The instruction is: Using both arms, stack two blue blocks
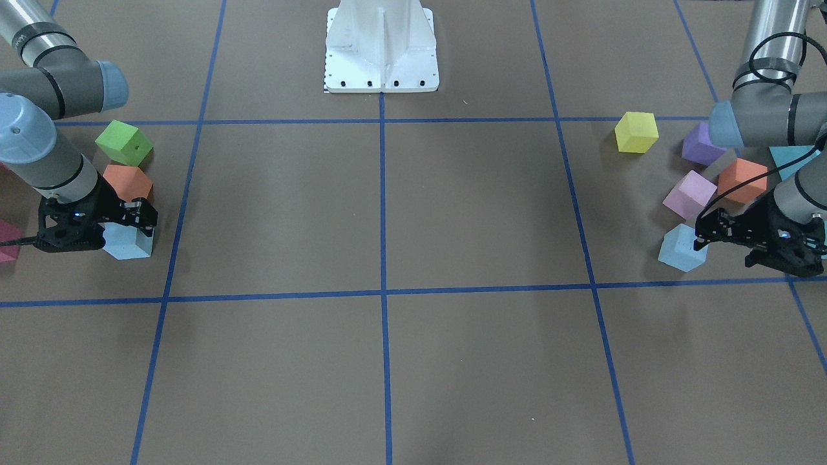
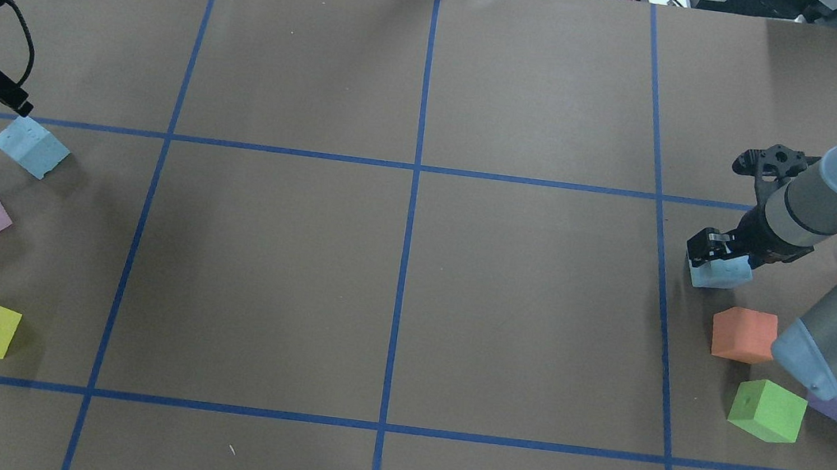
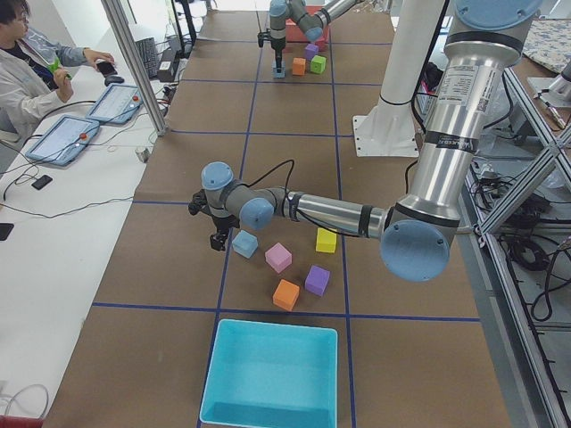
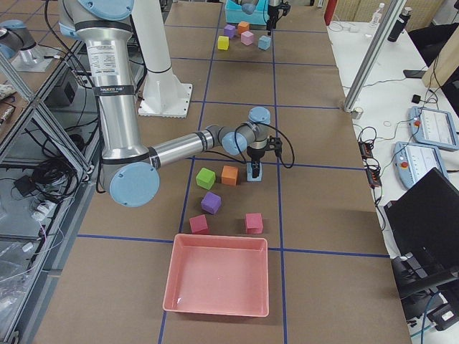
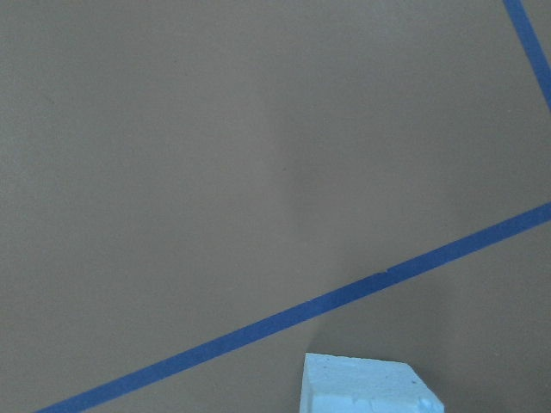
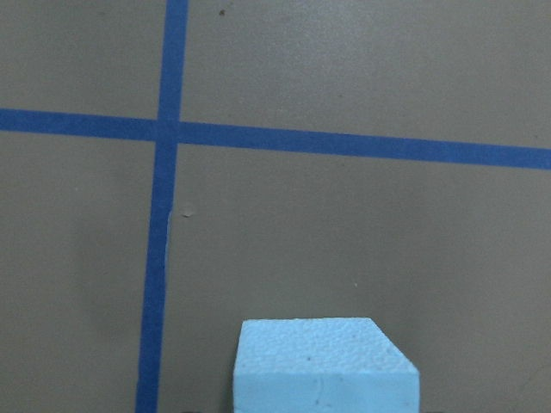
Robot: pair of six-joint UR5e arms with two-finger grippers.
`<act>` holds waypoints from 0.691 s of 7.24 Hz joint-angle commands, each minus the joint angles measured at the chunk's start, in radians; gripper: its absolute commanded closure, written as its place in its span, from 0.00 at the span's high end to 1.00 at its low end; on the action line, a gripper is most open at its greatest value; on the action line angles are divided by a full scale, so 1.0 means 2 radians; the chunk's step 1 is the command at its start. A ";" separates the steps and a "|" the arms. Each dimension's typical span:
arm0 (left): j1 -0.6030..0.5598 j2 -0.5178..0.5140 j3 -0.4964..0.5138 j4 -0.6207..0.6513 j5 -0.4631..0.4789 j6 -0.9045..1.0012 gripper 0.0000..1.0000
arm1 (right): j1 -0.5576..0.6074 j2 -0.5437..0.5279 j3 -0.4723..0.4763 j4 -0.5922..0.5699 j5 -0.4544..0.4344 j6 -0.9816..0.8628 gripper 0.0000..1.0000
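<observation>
Across the brown tabletop your right gripper point(image 2: 719, 256) straddled the right blue block point(image 2: 718, 278), your left gripper point(image 1: 704, 234) hung just beside the left blue block point(image 1: 681, 250) near the left edge, and the left was open while the right's grip was unclear.

left block point(image 2: 30, 147), right block point(image 2: 719, 273): well apart

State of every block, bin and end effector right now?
left blue block: ungripped.
right blue block: under the right end effector.
left end effector: beside left blue block, not holding it.
right end effector: straddling right blue block, grip unclear.
turquoise bin: empty.
pink bin: empty.
</observation>
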 commanded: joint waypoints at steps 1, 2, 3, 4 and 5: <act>0.000 0.000 0.001 0.000 0.000 0.001 0.98 | -0.002 0.000 -0.003 0.003 0.000 -0.001 0.83; 0.000 0.000 0.001 0.000 0.000 0.000 0.98 | -0.004 0.000 -0.006 0.011 0.000 0.000 0.74; 0.000 0.000 0.002 0.000 0.000 0.001 0.98 | -0.004 0.000 -0.007 0.014 0.000 -0.001 0.67; 0.000 0.000 0.002 0.000 0.000 0.001 0.98 | -0.004 0.000 -0.010 0.015 -0.001 -0.003 0.58; 0.000 0.000 0.002 0.000 0.000 0.001 0.98 | -0.004 0.002 -0.010 0.014 -0.001 -0.007 0.54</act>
